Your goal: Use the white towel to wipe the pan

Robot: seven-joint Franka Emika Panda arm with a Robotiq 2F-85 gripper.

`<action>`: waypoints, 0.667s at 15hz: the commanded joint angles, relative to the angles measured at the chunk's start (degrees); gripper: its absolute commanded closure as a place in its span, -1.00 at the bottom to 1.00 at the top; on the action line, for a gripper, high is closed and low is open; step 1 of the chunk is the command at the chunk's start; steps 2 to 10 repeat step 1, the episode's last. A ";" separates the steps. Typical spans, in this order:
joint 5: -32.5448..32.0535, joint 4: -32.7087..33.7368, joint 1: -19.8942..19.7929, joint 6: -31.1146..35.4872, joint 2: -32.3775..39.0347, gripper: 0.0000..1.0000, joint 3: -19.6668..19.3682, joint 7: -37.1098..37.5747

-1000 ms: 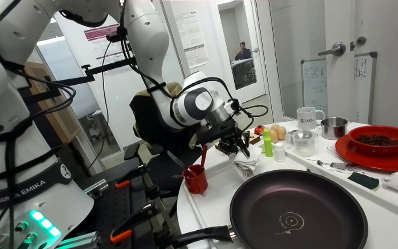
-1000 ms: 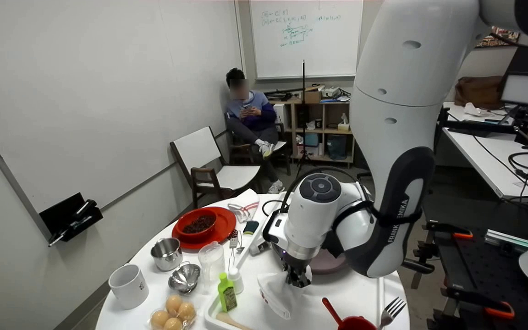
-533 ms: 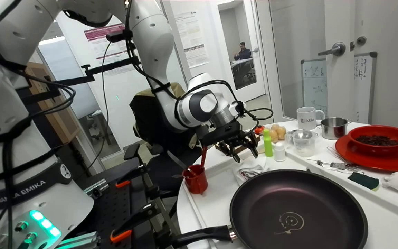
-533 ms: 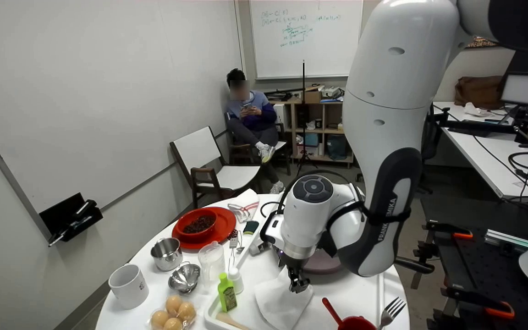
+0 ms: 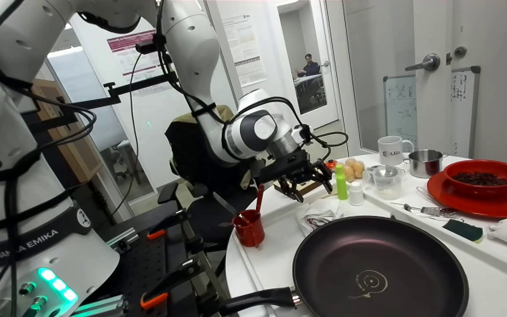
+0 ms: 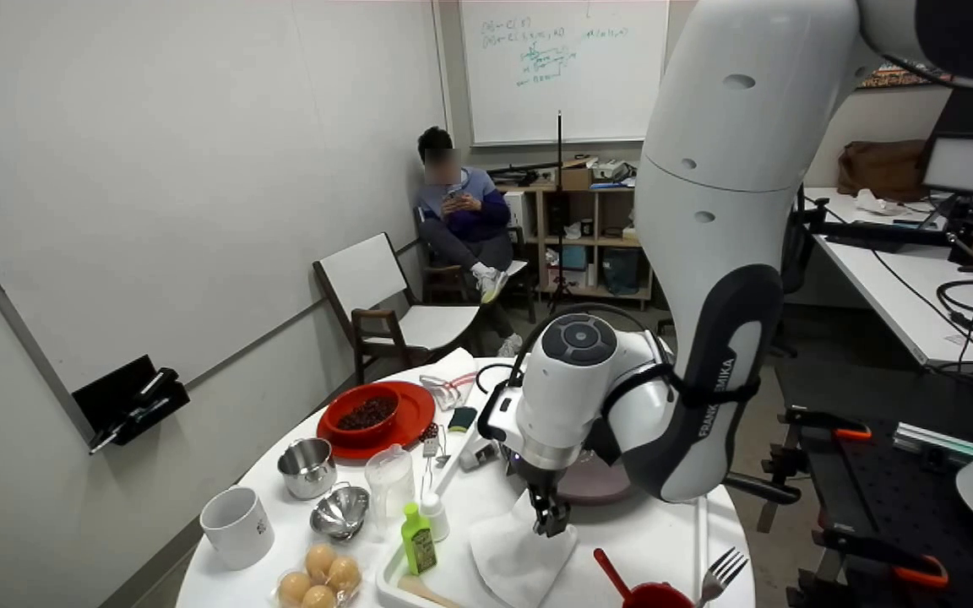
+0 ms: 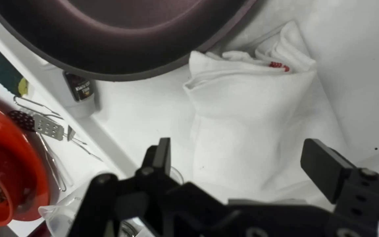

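The rounded white surface (image 6: 225, 583) carries a shallow tray (image 5: 275, 255), and in the tray sits the dark pan (image 5: 381, 268). Just beside the pan's rim lies the white towel (image 7: 239, 128), loosely folded on the tray floor; whether its ruffled end touches the rim cannot be told. Just above the towel hangs the pincer (image 7: 237, 153), its fingers wide apart, holding nothing. Smallest of all is a bit of red trim (image 7: 276, 65) among the towel's folds. The step in hand seems to be letting go of the towel. If the towel is to be grasped again, the next move calls for going straight down, pinching a raised fold, then lifting it over the rim and pressing it flat inside.
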 commanded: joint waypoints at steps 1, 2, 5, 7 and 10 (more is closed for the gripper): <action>0.11 0.01 0.06 -0.10 -0.14 -1.00 0.00 -0.14; 0.11 0.01 0.06 -0.10 -0.14 -1.00 0.00 -0.14; 0.11 0.01 0.06 -0.10 -0.14 -1.00 0.00 -0.14; 0.11 0.01 0.06 -0.10 -0.14 -1.00 0.00 -0.14; 0.11 0.01 0.06 -0.10 -0.14 -1.00 0.00 -0.14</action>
